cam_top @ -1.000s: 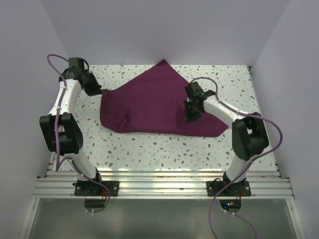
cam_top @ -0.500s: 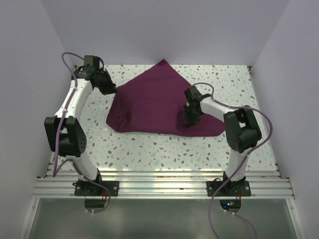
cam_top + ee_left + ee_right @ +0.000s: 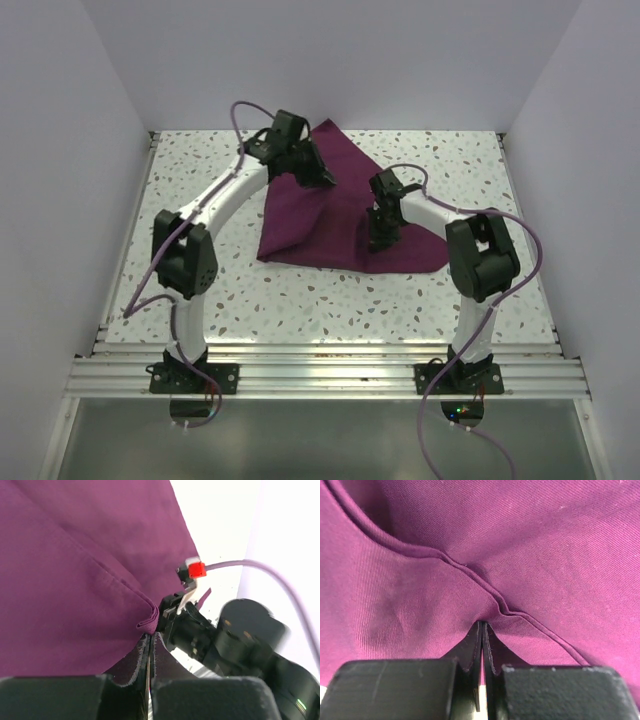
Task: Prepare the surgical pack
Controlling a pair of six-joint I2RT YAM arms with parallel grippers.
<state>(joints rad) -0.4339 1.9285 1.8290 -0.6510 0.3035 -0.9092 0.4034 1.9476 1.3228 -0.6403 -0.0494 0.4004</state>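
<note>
Top external: left jaws pulled surgical pack (image 3: 315, 225) corner rightward, sheet narrower.

Overhead view from behind, wrist views close, sharing drape (image 3: 320, 225)

The white speckled stone-pattern table (image 3: 160, 190) lies bare from 7 to 10 o'clock, along the near strip at 6 o'clock, and in the far corner at 1 o'clock. The deep purple-maroon fabric drape (image 3: 320, 225) covers the centre out to 3 o'clock. The white-and-black left arm (image 3: 225, 190) arches from 7 o'clock toward 12, barring the left middle. The right arm (image 3: 440, 212) blocks 3 to 5 o'clock. 3 pale lavender walls (image 3: 60, 150) close 9, 12 and 3 o'clock.
</note>
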